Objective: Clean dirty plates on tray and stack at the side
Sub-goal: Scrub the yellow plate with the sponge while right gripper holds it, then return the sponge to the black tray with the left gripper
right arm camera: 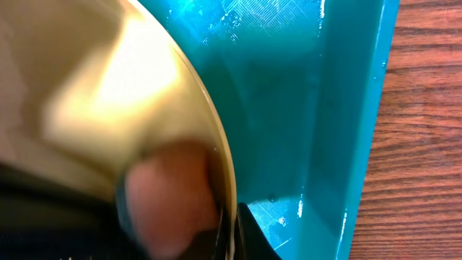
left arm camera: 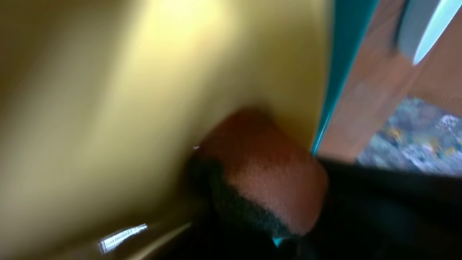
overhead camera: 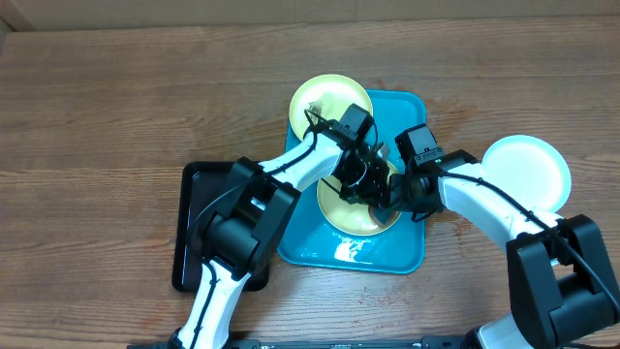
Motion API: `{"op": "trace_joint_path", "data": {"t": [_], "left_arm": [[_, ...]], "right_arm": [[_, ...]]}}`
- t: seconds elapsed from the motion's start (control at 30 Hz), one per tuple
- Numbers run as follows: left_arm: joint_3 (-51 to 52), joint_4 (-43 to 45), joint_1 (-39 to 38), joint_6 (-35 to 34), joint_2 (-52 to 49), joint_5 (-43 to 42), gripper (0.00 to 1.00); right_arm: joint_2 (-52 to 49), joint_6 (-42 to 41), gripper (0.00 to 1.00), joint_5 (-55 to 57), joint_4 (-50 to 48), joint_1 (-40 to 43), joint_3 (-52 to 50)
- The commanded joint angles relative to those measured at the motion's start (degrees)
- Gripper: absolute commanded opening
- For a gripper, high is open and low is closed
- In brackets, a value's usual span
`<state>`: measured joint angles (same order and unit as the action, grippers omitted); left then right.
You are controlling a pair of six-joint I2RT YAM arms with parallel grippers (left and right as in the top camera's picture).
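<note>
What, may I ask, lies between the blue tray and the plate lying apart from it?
Overhead view: bare wooden table, crossed by the right arm.

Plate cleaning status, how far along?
Done: one clean-looking plate sits on the table right of the blue tray. In hand: right end effector clamps the rim of the middle plate, left end effector shut over it. Left: far plate at the tray's corner, then stacking.

Left arm [overhead camera: 295, 165] and right arm [overhead camera: 480, 199] close together over the tray [overhead camera: 402, 250]; open table [overhead camera: 116, 97] beyond.
</note>
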<state>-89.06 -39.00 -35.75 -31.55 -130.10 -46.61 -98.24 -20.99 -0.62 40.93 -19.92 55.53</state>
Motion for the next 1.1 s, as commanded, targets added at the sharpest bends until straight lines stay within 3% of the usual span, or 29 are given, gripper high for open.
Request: {"op": "trace_joint_path", "data": {"t": [0.0,0.13,0.33,0.6,0.7,0.9,1.07], "left_arm": [[1.2,-4.3,-1.1,1.2,-1.1,-3.1,0.04],[1.2,-10.9,-0.5,1.7,1.2,3.0,0.04],[1.2,-19.8,2.3,-0.6,8.1,31.9,0.04],[1.6,-24.3,4.7,-0.6,9.6,56.8,0.04],[1.1,-25.9,4.7,-0.2,10.0,56.1,0.04],[-0.1,-27.0,4.8,-0.1,18.6,42.6,0.05],[-0.1,-29.6,8.0,0.5,32.2,44.6,0.04]], "right_arm": [[-0.3,1.5,0.04,0.5,-0.1,-0.3,-0.5],[-0.3,1.5,0.04,0.5,-0.1,-0.3,-0.5],[-0.2,1.5,0.04,0.5,-0.1,-0.3,-0.5],[-0.2,1.5,0.04,0.5,-0.1,-0.3,-0.5],[-0.2,1.5,0.04,0.5,-0.1,-0.3,-0.5],[-0.2,1.5,0.04,0.5,-0.1,-0.3,-0.5],[-0.2,1.5,0.04,0.5,0.0,-0.3,-0.5]]}}
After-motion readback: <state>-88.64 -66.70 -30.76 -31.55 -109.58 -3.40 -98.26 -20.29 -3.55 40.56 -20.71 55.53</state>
